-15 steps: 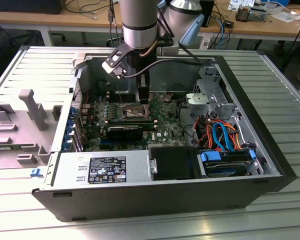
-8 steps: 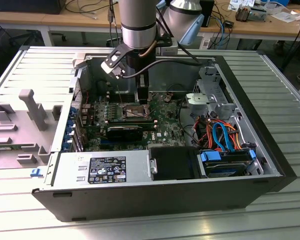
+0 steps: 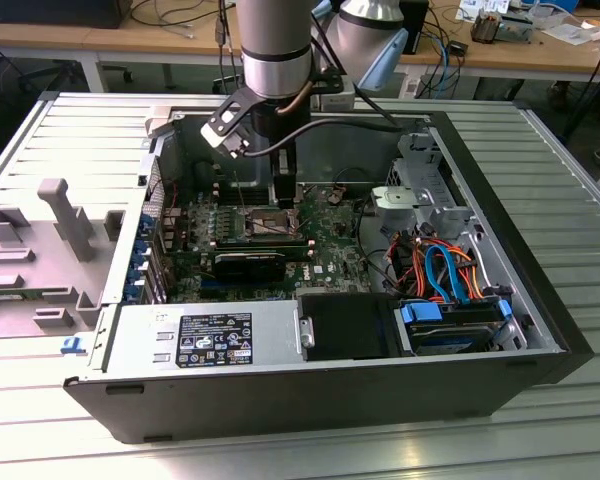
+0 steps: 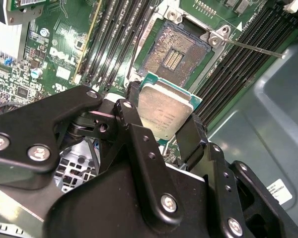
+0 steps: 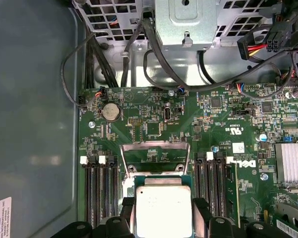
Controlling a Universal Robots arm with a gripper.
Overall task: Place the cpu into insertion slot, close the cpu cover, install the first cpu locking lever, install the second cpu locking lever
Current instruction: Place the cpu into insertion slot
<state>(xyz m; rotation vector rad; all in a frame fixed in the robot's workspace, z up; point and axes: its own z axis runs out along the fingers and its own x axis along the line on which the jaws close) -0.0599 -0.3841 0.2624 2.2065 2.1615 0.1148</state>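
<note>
Pinching the cpu (image 4: 165, 111) by two opposite edges between its black fingers (image 4: 191, 136), the gripper (image 4: 164, 118) hangs just above the bare insertion slot (image 4: 176, 52), the chip not yet seated. The cpu cover (image 5: 155, 147) stands swung open at one edge of the slot. Around it lies the green motherboard (image 3: 330, 258), in the far part of the open computer case (image 3: 540, 300), toward the exterior view's left.

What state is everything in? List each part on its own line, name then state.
insertion slot: empty, contacts exposed.
cpu cover: swung open.
locking lever: unlatched, standing clear of the slot.
cpu: gripped, held above the slot, not seated.
gripper: shut on the cpu.
computer case: lying flat, side open.
</note>
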